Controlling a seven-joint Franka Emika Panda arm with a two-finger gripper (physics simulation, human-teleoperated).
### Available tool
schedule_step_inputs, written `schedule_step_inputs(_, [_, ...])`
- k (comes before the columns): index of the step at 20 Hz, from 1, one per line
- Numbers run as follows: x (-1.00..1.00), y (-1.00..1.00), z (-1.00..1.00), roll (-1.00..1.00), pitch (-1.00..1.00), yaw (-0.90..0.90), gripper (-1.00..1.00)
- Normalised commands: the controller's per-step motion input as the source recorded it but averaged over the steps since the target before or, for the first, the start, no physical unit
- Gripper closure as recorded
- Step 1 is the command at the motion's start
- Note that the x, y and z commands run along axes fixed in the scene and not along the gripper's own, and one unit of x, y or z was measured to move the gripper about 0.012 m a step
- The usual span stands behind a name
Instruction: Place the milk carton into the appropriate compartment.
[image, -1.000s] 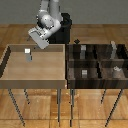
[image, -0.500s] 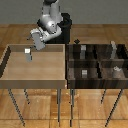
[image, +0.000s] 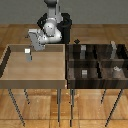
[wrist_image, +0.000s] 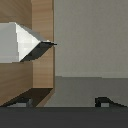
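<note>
The task looks barely begun. The milk carton (image: 28, 54) stands upright on the floor of the light wooden tray (image: 10, 82), near its far rim, toward 11 o'clock of the tray's centre in the exterior view. It is not in any compartment and nothing holds it.

The end effector (image: 33, 43) hangs just above and behind the carton, apart from it as far as the exterior view tells. Whether its fingers are spread or closed I cannot tell; in the wrist view only 2 dark fingertip stubs show at the lower edge, and a pale wedge fills one side, probably the carton (wrist_image: 20, 42) seen close.

Left to do, by my judgement: descend, grip the carton, carry it toward 3 o'clock to the dark divider box (image: 70, 82), choose the fitting compartment, and release.

Counts: 1 arm, 1 milk carton, 1 light tray, 1 dark divider box. The box shows about 4 compartments, with roughly 4 small grey shapes among them; the blur makes both counts uncertain.
</note>
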Motion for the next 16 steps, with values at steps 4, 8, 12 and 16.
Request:
schedule_step_inputs(4, [0.00, 0.00, 0.00, 0.00, 0.00, 0.00, -1.00])
schedule_step_inputs(8, [0.00, 0.00, -0.50, 0.00, 0.00, 0.00, -1.00])
schedule_step_inputs(12, [0.00, 0.00, -1.00, 0.00, 0.00, 0.00, -1.00])
schedule_step_inputs(16, [0.00, 0.00, -0.50, 0.00, 0.00, 0.00, -1.00])
